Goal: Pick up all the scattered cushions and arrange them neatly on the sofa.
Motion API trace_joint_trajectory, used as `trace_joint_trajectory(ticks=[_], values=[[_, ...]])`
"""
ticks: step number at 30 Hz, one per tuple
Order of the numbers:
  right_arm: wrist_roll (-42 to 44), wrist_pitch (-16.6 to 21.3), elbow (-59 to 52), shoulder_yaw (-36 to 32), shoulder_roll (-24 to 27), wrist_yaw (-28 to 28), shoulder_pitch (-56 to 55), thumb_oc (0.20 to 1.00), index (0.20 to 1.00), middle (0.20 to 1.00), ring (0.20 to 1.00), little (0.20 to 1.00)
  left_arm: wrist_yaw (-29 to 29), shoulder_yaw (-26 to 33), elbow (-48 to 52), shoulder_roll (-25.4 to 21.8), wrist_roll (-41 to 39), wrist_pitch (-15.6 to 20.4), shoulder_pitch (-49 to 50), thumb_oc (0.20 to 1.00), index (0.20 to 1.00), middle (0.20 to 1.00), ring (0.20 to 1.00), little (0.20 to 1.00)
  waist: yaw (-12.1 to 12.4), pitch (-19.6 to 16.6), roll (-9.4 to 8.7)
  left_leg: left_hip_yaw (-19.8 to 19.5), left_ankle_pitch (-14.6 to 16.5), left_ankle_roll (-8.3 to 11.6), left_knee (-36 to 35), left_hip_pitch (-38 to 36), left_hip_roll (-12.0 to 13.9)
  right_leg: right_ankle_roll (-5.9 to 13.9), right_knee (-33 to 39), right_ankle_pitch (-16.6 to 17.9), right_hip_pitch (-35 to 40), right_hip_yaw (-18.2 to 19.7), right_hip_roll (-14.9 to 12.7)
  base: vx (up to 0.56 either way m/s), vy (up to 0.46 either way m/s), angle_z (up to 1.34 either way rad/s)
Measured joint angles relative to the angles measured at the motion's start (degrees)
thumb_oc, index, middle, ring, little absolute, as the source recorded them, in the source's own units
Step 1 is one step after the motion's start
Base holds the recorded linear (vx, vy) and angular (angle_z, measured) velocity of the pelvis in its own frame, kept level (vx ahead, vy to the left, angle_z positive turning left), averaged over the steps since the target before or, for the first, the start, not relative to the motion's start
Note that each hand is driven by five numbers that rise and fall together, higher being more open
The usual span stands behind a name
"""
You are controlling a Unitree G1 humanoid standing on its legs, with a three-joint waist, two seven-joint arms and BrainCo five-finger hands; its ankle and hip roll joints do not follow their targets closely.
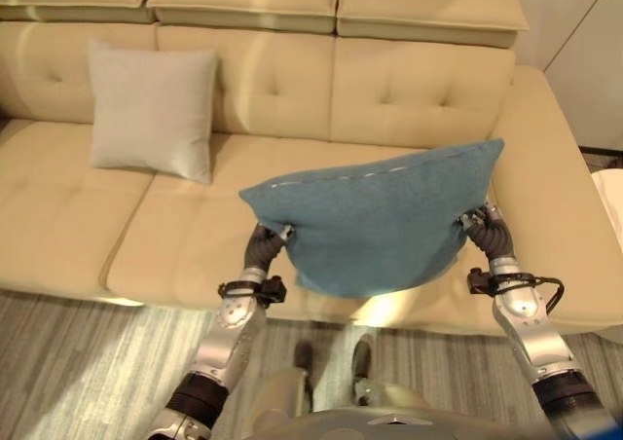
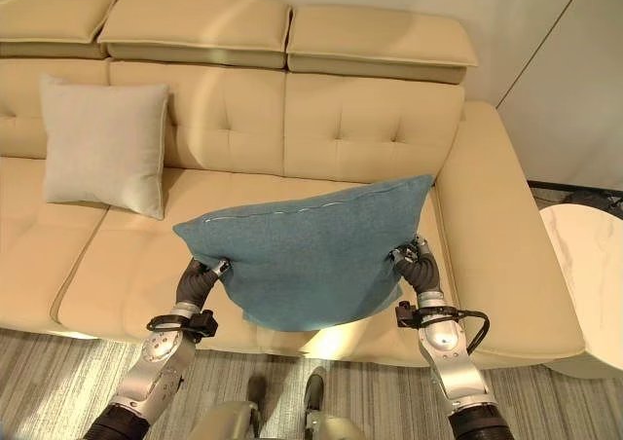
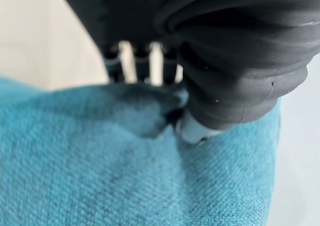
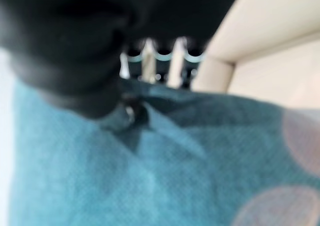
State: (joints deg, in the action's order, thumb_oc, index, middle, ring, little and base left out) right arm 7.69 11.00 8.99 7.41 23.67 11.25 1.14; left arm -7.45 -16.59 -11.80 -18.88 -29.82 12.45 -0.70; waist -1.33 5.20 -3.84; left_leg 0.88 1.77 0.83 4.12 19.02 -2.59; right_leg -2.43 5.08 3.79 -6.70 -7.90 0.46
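A teal cushion (image 1: 375, 221) hangs in the air over the front of the beige sofa (image 1: 175, 236), held between both hands. My left hand (image 1: 265, 242) pinches its left edge, with fingers and thumb curled into the cloth (image 3: 150, 111). My right hand (image 1: 484, 228) grips the right edge the same way (image 4: 145, 111). A light grey cushion (image 1: 153, 109) stands upright against the sofa's backrest at the left.
The sofa's right armrest (image 1: 555, 197) runs along the right side. A white round table (image 2: 589, 265) stands beyond it on the right. Striped grey carpet (image 1: 88, 362) lies in front of the sofa. The seat right of the grey cushion is bare.
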Motion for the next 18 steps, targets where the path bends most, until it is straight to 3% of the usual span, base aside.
trace_joint_trajectory(ticks=[2, 4, 6, 8, 9, 10, 11, 13, 15, 16, 18], values=[[0.0, 0.0, -0.1, -0.1, 0.1, -0.2, -0.9, 0.200, 0.200, 0.200, 0.200, 0.200, 0.0, 0.3, 0.2, 0.3, 0.0, -0.3, 0.0, 0.200, 0.200, 0.200, 0.200, 0.200, -0.8, -0.7, 2.18, -1.3, -2.8, -0.01, -1.3, -3.9, 1.5, 0.01, 0.0, -1.3, 1.8, 0.9, 1.9, 0.16, 0.179, -0.47], [0.0, -0.1, -0.1, -0.2, -0.3, -0.2, -0.8, 0.200, 0.200, 0.200, 0.200, 0.200, 0.0, 0.3, 0.6, 0.3, 0.0, -0.5, -0.3, 0.200, 0.200, 0.200, 0.200, 0.200, -0.8, -0.5, 2.81, -0.3, -8.2, -3.49, -5.1, -6.7, 1.7, 1.89, -2.3, -3.0, 1.6, 2.4, 2.0, 0.10, 0.165, -0.48], [0.0, -0.2, -0.2, -0.1, -0.3, -0.3, -1.0, 0.200, 0.200, 0.200, 0.200, 0.200, 0.0, 0.4, 0.6, -0.3, 0.1, -0.8, -0.4, 0.200, 0.200, 0.200, 0.200, 0.200, -1.1, -0.4, 2.87, 1.5, -7.4, -5.01, -6.0, -8.7, 0.6, 3.42, -5.4, -5.2, 1.2, 2.8, 0.5, 0.07, 0.154, -0.50], [0.0, -0.2, -0.2, -0.1, -0.3, -1.1, 0.1, 0.200, 0.200, 0.200, 0.200, 0.200, 0.0, 1.2, 0.9, -1.2, 0.1, -0.8, -0.6, 0.200, 0.200, 0.200, 0.200, 0.200, -0.4, 0.4, 3.63, 3.5, -6.4, -6.40, -6.1, -10.3, 0.3, 5.50, -13.8, -8.6, -2.0, 2.4, -0.9, 0.02, 0.079, -0.42], [0.0, -0.2, -0.3, -0.1, -0.3, -1.5, 0.3, 0.200, 0.200, 0.200, 0.200, 0.200, 0.0, 1.5, 0.9, -2.2, 0.1, -0.8, -1.3, 0.200, 0.200, 0.200, 0.200, 0.200, -0.7, 0.9, 4.11, 3.5, -5.8, -7.21, -5.9, -11.1, -0.3, 7.46, -21.6, -11.4, -5.2, 2.2, -2.6, 0.05, -0.006, -0.12], [0.0, -0.2, -0.2, 0.0, -0.4, -2.1, 0.3, 0.200, 0.200, 0.200, 0.200, 0.200, 0.0, 2.0, 0.9, -2.5, 0.3, -0.8, -2.2, 0.200, 0.200, 0.200, 0.200, 0.200, -0.3, 1.4, 4.59, 3.6, -5.4, -7.62, -5.9, -11.8, -1.0, 8.45, -26.6, -12.0, -7.4, 2.3, -7.0, 0.12, -0.135, -0.13], [-0.1, -0.2, -0.2, 0.7, -1.3, -2.2, 0.9, 0.200, 0.200, 0.200, 0.200, 0.200, -0.1, 3.9, 0.9, -2.6, 1.2, -0.8, -2.5, 0.200, 0.200, 0.200, 0.200, 0.200, 1.0, 1.8, 4.55, 4.2, -4.6, -6.54, -6.0, -12.3, -0.7, 10.11, -24.9, -10.9, -9.3, 3.5, -11.3, 0.12, -0.165, -0.12], [-0.1, -0.3, -0.3, 1.4, -1.3, -2.6, 1.0, 0.200, 0.200, 0.200, 0.200, 0.200, -0.2, 4.7, 1.1, -2.9, 1.3, -0.8, -2.7, 0.200, 0.200, 0.200, 0.200, 0.200, 0.6, 1.9, 3.86, 3.6, -4.4, -6.13, -6.0, -12.7, -1.3, 12.56, -13.1, -7.6, -6.5, 4.7, -13.1, 0.13, -0.158, 0.13], [-0.1, -0.4, 0.1, 2.4, -2.3, -2.8, 0.8, 0.200, 0.200, 0.200, 0.200, 0.200, -0.2, 5.9, 1.1, -3.7, 1.4, -0.8, -1.4, 0.200, 0.200, 0.200, 0.200, 0.200, 0.9, 1.6, 0.62, 3.2, -3.3, -4.50, -6.5, -14.7, -2.1, 12.08, -5.5, -1.9, -3.0, 5.5, -12.7, 0.19, -0.188, 0.28], [-0.1, -0.5, 0.4, 2.3, -2.7, -2.9, 0.7, 0.200, 0.200, 0.200, 0.200, 0.200, -0.4, 6.4, 1.3, -2.7, 1.5, -0.8, 1.1, 0.200, 0.200, 0.200, 0.200, 0.200, 0.9, 0.6, 0.37, 2.5, -3.4, -2.94, -8.1, -16.3, -1.3, 10.01, -0.9, 2.6, 0.0, 5.5, -11.0, 0.16, -0.149, 0.05], [-0.1, -0.6, 0.6, 2.2, -2.6, -2.5, 0.7, 0.200, 0.200, 0.200, 0.200, 0.200, -0.4, 6.2, 1.5, -1.9, 1.9, -0.8, 2.7, 0.200, 0.200, 0.200, 0.200, 0.200, 0.7, 0.2, 0.96, 1.8, -4.0, -1.88, -9.4, -17.3, 0.7, 8.89, 0.4, 3.1, 1.2, 5.1, -8.9, 0.11, -0.107, 0.05]])
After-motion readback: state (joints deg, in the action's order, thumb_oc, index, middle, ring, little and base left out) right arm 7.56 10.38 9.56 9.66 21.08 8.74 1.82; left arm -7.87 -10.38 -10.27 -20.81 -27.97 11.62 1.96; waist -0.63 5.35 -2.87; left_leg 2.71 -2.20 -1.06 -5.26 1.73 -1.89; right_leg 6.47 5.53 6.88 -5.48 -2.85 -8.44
